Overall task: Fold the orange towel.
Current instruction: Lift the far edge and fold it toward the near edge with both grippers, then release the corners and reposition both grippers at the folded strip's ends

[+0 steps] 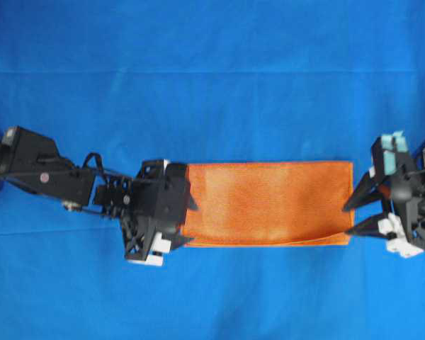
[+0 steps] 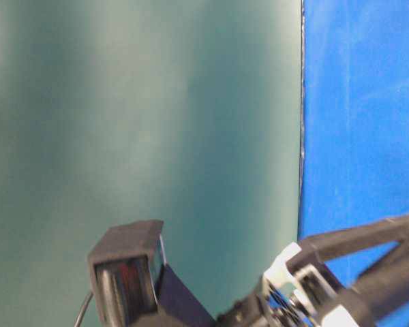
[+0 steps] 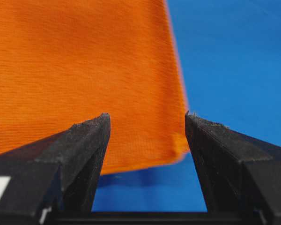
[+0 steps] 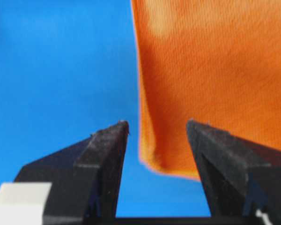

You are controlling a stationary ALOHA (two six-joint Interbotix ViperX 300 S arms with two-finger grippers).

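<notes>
Terry-cloth orange towel (image 1: 269, 203) lies flat on the blue cloth surface (image 1: 212, 85), folded into a long rectangle; a lower layer peeks out along its near edge toward the right. My left wrist view shows fine woven ribbing and a soft rounded corner (image 3: 175, 147). My left claw (image 1: 186, 220), black plastic with wedge-shaped fingers (image 3: 84, 140), sits at the towel's left short edge, jaws apart, the corner lying between the tips, nothing gripped. My right claw (image 1: 349, 216), same black wedge fingers, sits at the right short edge, jaws spread wide, released, with the towel's corner (image 4: 161, 161) just ahead between the tips. Table-level view is mostly blurred teal wall (image 2: 143, 116) and black arm parts.
</notes>
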